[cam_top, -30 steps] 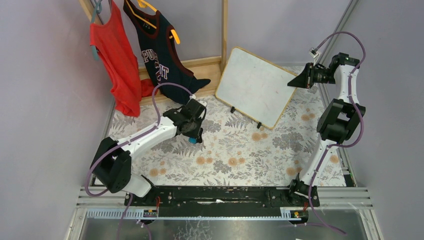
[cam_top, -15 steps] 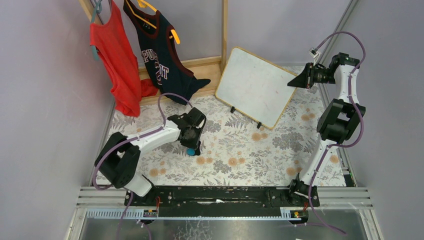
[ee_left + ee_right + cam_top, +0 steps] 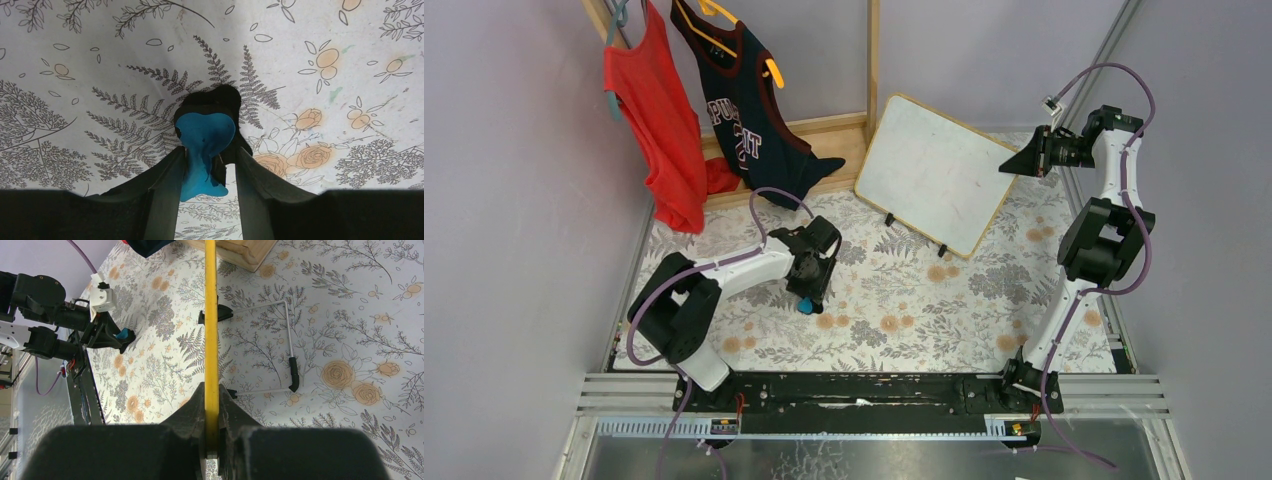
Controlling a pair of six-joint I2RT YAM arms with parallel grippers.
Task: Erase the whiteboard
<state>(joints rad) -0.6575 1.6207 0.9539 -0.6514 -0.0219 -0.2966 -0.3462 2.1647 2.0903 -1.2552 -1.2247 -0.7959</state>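
Toward the far edge of the desk, the whiteboard stands propped on its feet — right fingers pinched tight on its wooden frame. Left of the desk's middle, left fingers release a blue eraser — pointed down at the floral surface.

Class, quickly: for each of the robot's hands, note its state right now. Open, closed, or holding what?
Left hand: opening, releasing the blue eraser.
Right hand: closed on the whiteboard, gripping its frame edge.
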